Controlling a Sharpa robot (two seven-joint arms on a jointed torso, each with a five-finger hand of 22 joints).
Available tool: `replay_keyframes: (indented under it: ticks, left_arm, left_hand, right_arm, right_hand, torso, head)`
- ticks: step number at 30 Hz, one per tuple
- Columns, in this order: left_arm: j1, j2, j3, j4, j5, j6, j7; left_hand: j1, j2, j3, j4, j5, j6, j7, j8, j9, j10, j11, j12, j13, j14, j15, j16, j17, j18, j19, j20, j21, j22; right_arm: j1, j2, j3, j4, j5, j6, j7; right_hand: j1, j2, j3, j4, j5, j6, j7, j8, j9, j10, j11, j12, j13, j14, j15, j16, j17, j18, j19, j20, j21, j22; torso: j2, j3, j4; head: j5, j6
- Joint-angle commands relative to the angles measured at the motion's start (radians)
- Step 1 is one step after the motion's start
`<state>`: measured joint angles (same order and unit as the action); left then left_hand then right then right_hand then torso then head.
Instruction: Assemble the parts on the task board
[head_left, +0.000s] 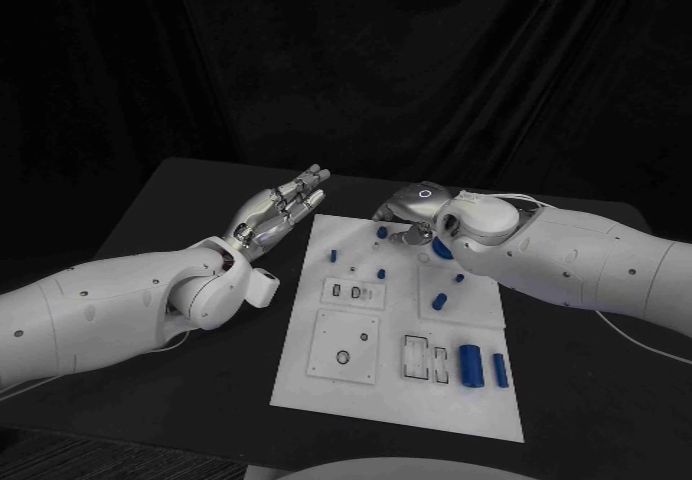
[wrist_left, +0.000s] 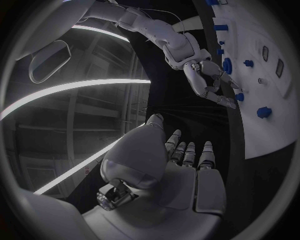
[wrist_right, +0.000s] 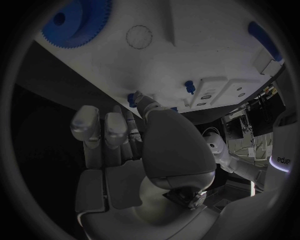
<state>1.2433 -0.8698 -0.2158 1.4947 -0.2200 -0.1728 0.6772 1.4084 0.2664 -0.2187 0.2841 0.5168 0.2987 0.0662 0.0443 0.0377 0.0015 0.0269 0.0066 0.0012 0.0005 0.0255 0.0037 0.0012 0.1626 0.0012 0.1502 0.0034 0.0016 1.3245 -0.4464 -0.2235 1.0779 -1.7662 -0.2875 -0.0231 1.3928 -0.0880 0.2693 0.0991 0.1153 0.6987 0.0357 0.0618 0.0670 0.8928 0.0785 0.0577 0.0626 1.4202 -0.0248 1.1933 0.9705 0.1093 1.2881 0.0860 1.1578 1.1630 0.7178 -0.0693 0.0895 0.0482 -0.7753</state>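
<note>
Looking down from the head view: white task board (head_left: 397, 330) flat on the black counter (head_left: 173, 200), with two blue cylinders (head_left: 470, 365) lying side by side at its near right corner, well apart from both robot hands, and small blue pegs (head_left: 381, 272) standing upright nearer the far edge. Left robot hand (head_left: 281, 210) hangs just beside the board's far left edge, off the board, fingers straight and lying close together, holding nothing. Right robot hand (head_left: 418, 212) sits over the board's far edge, fingers curled downward toward the pegs there; whether it grips one, the head view cannot tell. Right wrist view adds a large blue toothed gear (wrist_right: 75, 22) seated on the board, a circular outline beside it, and a fingertip (wrist_right: 139, 96) touching a small blue peg (wrist_right: 132, 99) at the board's edge; firm pinch or mere contact cannot be told. Left wrist view shows the right robot hand from the side, fingers bent down onto the board beside a blue peg (wrist_left: 239, 96).
</note>
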Motion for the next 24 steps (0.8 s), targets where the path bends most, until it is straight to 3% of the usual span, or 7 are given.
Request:
replay_keyframes:
  ticks: [1,9,13,18,20,22,24]
  left_arm:
    - [0.001,0.001,0.001,0.000,-0.002,0.012,0.063]
    - [0.001,-0.010,0.001,0.005,-0.002,0.009,0.062]
    - [0.001,-0.016,0.001,0.007,-0.002,0.009,0.061]
    - [0.001,-0.018,0.001,0.007,-0.002,0.010,0.064]
    - [0.001,-0.020,0.001,0.008,-0.002,0.011,0.066]
    - [0.001,-0.024,0.001,0.012,-0.002,0.011,0.069]
    - [0.001,-0.029,0.001,0.016,-0.002,0.010,0.071]
  left_hand:
    - [0.011,0.000,0.006,-0.001,0.005,0.006,0.001,0.005,0.002,-0.001,0.005,-0.007,-0.001,0.000,0.005,-0.004,-0.001,0.018,-0.001,0.007,-0.003,-0.002]
    - [0.011,0.000,0.006,-0.001,0.005,0.009,0.002,0.006,0.002,-0.001,0.006,-0.007,-0.001,0.000,0.006,-0.004,-0.001,0.018,-0.001,0.008,-0.003,-0.002]
    - [0.011,0.000,0.006,-0.001,0.005,0.009,0.002,0.006,0.002,-0.001,0.007,-0.007,-0.001,0.000,0.006,-0.004,-0.001,0.018,-0.001,0.008,-0.003,-0.002]
    - [0.011,0.000,0.006,-0.001,0.005,0.009,0.002,0.006,0.002,-0.001,0.007,-0.007,-0.001,0.000,0.006,-0.004,-0.001,0.018,-0.001,0.008,-0.003,-0.002]
    - [0.011,-0.001,0.006,-0.001,0.005,0.009,0.003,0.006,0.002,-0.001,0.008,-0.007,-0.001,0.000,0.006,-0.004,-0.001,0.018,-0.001,0.009,-0.003,-0.002]
    - [0.011,-0.001,0.006,-0.001,0.005,0.010,0.003,0.006,0.002,-0.001,0.008,-0.007,-0.001,0.000,0.006,-0.004,-0.001,0.018,-0.001,0.009,-0.003,-0.002]
    - [0.011,-0.001,0.006,-0.001,0.005,0.009,0.003,0.006,0.002,-0.001,0.008,-0.007,-0.001,0.000,0.006,-0.004,-0.001,0.018,-0.001,0.009,-0.003,-0.002]
  right_arm:
    - [-0.003,-0.009,0.000,0.001,-0.009,-0.046,-0.028]
    - [0.013,-0.082,0.002,0.062,-0.009,-0.176,-0.027]
    - [0.032,-0.142,0.003,0.121,-0.009,-0.175,-0.040]
    - [0.048,-0.217,0.003,0.187,0.027,-0.145,-0.040]
    - [0.051,-0.246,0.002,0.209,0.078,-0.123,-0.036]
    - [0.053,-0.270,0.002,0.225,0.126,-0.099,-0.036]
    - [0.053,-0.289,0.002,0.237,0.158,-0.076,-0.041]
  right_hand:
    - [-0.007,0.000,-0.009,-0.001,-0.004,-0.024,-0.003,-0.007,-0.004,-0.009,0.000,0.003,0.001,-0.008,0.001,-0.004,0.000,0.001,-0.004,0.000,-0.002,0.002]
    - [-0.007,0.017,-0.036,-0.004,0.008,0.011,0.029,0.003,0.000,0.031,-0.011,0.011,0.008,-0.004,-0.007,-0.002,0.001,0.001,0.004,-0.006,-0.002,0.013]
    - [-0.002,0.030,-0.045,-0.003,0.012,0.054,0.043,0.006,0.004,0.094,-0.016,0.027,0.015,-0.004,-0.011,-0.005,-0.004,0.001,0.006,-0.010,-0.007,0.017]
    - [-0.007,0.032,-0.044,0.014,0.018,0.111,0.034,0.012,0.010,0.233,-0.037,0.095,0.040,-0.017,-0.022,-0.032,-0.039,0.005,-0.005,-0.018,-0.031,0.009]
    - [-0.004,0.027,-0.046,0.015,0.021,0.126,0.031,0.014,0.013,0.287,-0.054,0.147,0.070,-0.056,-0.033,-0.109,-0.136,0.017,-0.042,-0.029,-0.090,-0.033]
    - [-0.009,0.019,-0.064,0.012,0.020,0.141,0.051,0.014,0.017,0.331,-0.060,0.265,0.160,-0.116,-0.033,-0.256,-0.302,0.038,-0.117,-0.032,-0.220,-0.129]
    - [-0.013,0.028,-0.080,0.014,0.023,0.145,0.049,0.008,0.018,0.265,-0.063,0.448,0.324,-0.137,-0.031,-0.372,-0.404,0.050,-0.153,-0.022,-0.332,-0.204]
  torso:
    - [0.000,0.0003,0.0002]
    - [-0.003,-0.0013,-0.0024]
    - [-0.002,-0.0013,-0.0086]
    - [-0.003,-0.0023,-0.0175]
    - [-0.002,-0.0022,-0.0214]
    - [0.000,-0.0017,-0.0230]
    - [0.004,-0.0006,-0.0256]
  head:
    - [0.003,-0.002]
    - [0.013,-0.016]
    - [0.015,-0.026]
    - [0.017,-0.041]
    - [0.017,-0.049]
    - [0.016,-0.054]
    - [0.016,-0.057]
